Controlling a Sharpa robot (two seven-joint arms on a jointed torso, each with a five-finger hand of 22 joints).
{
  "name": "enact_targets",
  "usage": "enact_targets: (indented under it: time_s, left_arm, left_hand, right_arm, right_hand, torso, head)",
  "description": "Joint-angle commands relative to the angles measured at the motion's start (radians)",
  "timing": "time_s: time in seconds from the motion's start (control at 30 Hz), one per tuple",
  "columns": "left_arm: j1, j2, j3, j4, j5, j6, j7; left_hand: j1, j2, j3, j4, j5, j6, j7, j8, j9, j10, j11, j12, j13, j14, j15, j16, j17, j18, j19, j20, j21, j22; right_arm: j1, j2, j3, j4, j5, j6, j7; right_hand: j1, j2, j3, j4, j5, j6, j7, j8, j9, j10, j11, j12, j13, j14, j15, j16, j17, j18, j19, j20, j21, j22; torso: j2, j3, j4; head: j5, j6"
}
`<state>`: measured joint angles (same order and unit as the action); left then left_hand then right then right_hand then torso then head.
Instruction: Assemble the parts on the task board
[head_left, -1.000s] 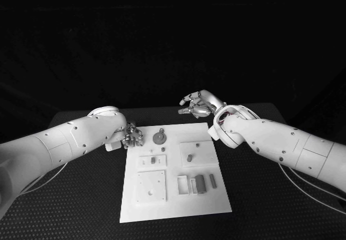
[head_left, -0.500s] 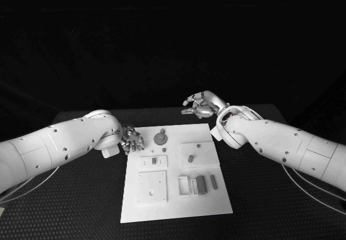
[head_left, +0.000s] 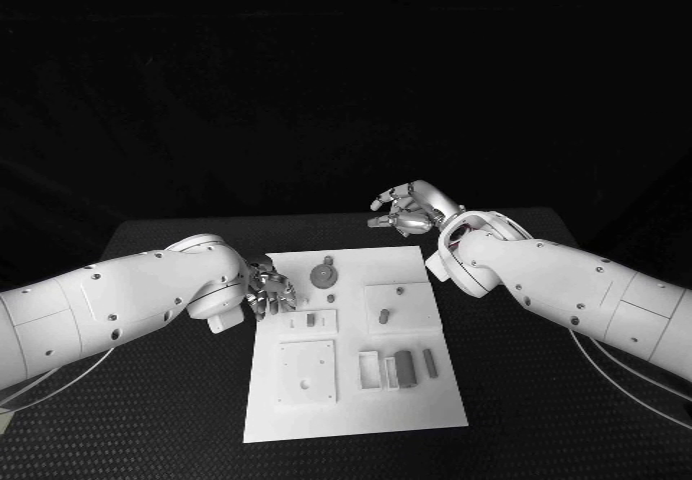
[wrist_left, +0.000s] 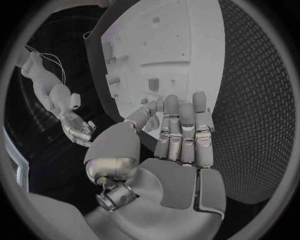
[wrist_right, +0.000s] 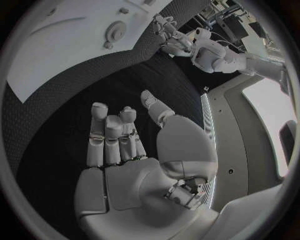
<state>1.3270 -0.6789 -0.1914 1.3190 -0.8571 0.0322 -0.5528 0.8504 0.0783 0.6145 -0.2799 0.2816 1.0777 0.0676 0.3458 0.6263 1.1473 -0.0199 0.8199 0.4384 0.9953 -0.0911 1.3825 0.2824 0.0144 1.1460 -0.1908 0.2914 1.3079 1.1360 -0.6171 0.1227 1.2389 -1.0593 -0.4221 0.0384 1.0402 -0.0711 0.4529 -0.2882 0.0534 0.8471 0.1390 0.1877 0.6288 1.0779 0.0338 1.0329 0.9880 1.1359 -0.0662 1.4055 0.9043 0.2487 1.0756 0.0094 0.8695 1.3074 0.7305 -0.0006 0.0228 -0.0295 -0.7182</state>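
Where its arm hides board edge, left robot hand (head_left: 268, 288) empty, fingers apart; right robot hand (head_left: 408, 211) likewise.

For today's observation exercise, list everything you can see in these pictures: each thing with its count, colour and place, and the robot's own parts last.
Table: one, black, under everything.
Task board: one, white plate, middle of the table.
Round part: one, grey, far end of the board.
Small upright parts: two, grey, in the square plates mid-board.
Block parts: a few, grey and white, near right of the board; exact count unclear.
Left hand: one, silver, fingers apart, holding nothing, at the board's left edge.
Right hand: one, silver, empty, raised beyond the board's far right corner.
Arms: two, white, one from each side.
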Motion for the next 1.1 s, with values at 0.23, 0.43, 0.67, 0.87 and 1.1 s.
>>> enact_targets:
  time_s: [0.23,0.43,0.67,0.87,1.1]
  left_arm:
    - [0.001,0.001,-0.027,0.024,-0.092,-0.009,-0.009]
    - [0.0,0.002,-0.041,0.026,-0.091,0.007,-0.013]
    - [0.0,0.009,-0.042,0.016,-0.095,0.012,-0.013]
    - [-0.003,0.016,-0.043,0.011,-0.099,0.023,-0.012]
    - [-0.006,0.026,-0.043,0.005,-0.099,0.034,-0.012]
  left_hand:
    - [0.005,0.008,0.02,-0.01,0.005,0.01,0.0,0.032,0.002,0.018,-0.012,0.004,0.002,0.02,-0.013,0.007,0.0,-0.014,0.008,0.0,0.004,0.018]
    - [0.005,0.008,0.02,-0.01,0.004,0.011,0.0,0.032,0.001,0.019,-0.013,0.004,0.002,0.021,-0.013,0.007,0.0,-0.014,0.009,0.0,0.005,0.018]
    - [0.004,0.008,0.02,-0.01,0.003,0.011,0.0,0.032,0.001,0.019,-0.013,0.004,0.001,0.021,-0.013,0.007,0.0,-0.014,0.009,-0.001,0.005,0.018]
    - [0.004,0.009,0.021,-0.01,0.003,0.011,0.0,0.032,0.001,0.02,-0.013,0.004,0.001,0.022,-0.013,0.007,0.0,-0.014,0.01,-0.001,0.005,0.018]
    - [0.004,0.008,0.021,-0.01,0.002,0.011,0.0,0.032,0.001,0.02,-0.013,0.003,0.001,0.022,-0.013,0.007,0.0,-0.014,0.01,-0.001,0.005,0.018]
  right_arm:
    - [0.0,0.0,0.001,0.001,-0.003,0.012,0.002]
    - [0.0,0.0,0.001,0.002,-0.003,0.012,0.003]
    - [0.0,0.003,0.001,0.001,-0.003,0.013,0.003]
    - [0.0,0.005,0.001,0.0,-0.003,0.013,0.003]
    - [0.0,0.006,0.001,-0.001,-0.003,0.014,0.003]
  right_hand:
    - [-0.002,0.005,-0.006,0.0,-0.003,-0.012,0.016,-0.007,-0.001,-0.002,0.007,0.007,-0.002,0.006,-0.001,0.004,-0.001,0.013,0.004,-0.003,-0.005,0.008]
    - [-0.002,0.005,-0.006,0.0,-0.003,-0.012,0.016,-0.007,-0.001,-0.002,0.007,0.007,-0.002,0.006,-0.001,0.004,-0.001,0.013,0.004,-0.003,-0.006,0.008]
    - [-0.003,0.005,-0.006,0.0,-0.003,-0.011,0.016,-0.007,-0.001,-0.002,0.007,0.007,-0.002,0.006,-0.001,0.004,-0.002,0.013,0.004,-0.003,-0.006,0.008]
    - [-0.003,0.005,-0.006,0.001,-0.003,-0.011,0.016,-0.007,-0.001,-0.002,0.007,0.007,-0.002,0.005,-0.001,0.004,-0.002,0.013,0.004,-0.003,-0.006,0.008]
    - [-0.003,0.005,-0.006,0.001,-0.003,-0.012,0.016,-0.007,-0.001,-0.002,0.007,0.008,-0.002,0.005,-0.001,0.004,-0.002,0.013,0.004,-0.003,-0.006,0.008]
  torso:
    - [0.001,0.0007,-0.0025]
    - [0.001,0.001,-0.0026]
    - [0.001,-0.0002,-0.003]
    - [0.001,-0.0003,-0.0032]
    - [0.001,-0.0001,-0.0031]
  head:
    - [0.003,-0.005]
    - [0.003,-0.007]
    - [0.003,-0.009]
    - [0.001,-0.011]
    - [-0.001,-0.014]
